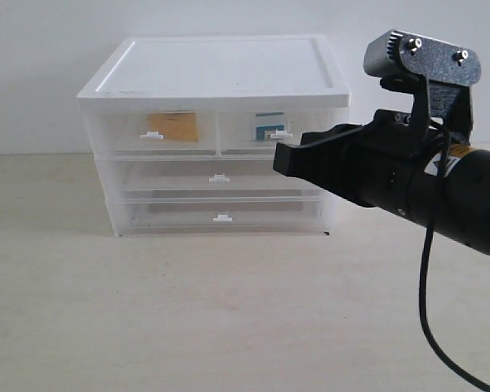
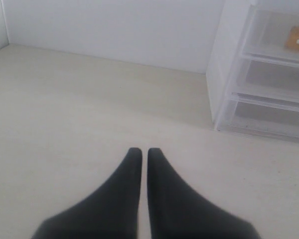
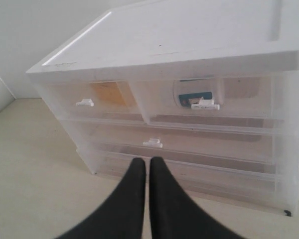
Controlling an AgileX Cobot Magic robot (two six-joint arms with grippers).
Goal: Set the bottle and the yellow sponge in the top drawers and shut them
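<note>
The yellow sponge (image 1: 173,126) (image 3: 108,93) lies inside the left top drawer (image 1: 122,131), seen through its clear front. Behind the front of the right top drawer (image 1: 237,129) I see the bottle (image 1: 269,125) (image 3: 194,95) with its blue-teal label. Both top drawers sit flush with the cabinet front. My right gripper (image 1: 281,158) (image 3: 143,162) is shut and empty, hovering just in front of the cabinet's right side. My left gripper (image 2: 141,151) is shut and empty above bare table, left of the cabinet; the sponge (image 2: 296,40) shows at the edge of that view.
The white drawer cabinet (image 1: 220,69) (image 3: 189,35) (image 2: 229,74) stands at the back of a pale table, against a white wall. Below the top drawers are two full-width drawers (image 1: 220,214), both pushed in. A black cable (image 1: 425,310) hangs from the right arm.
</note>
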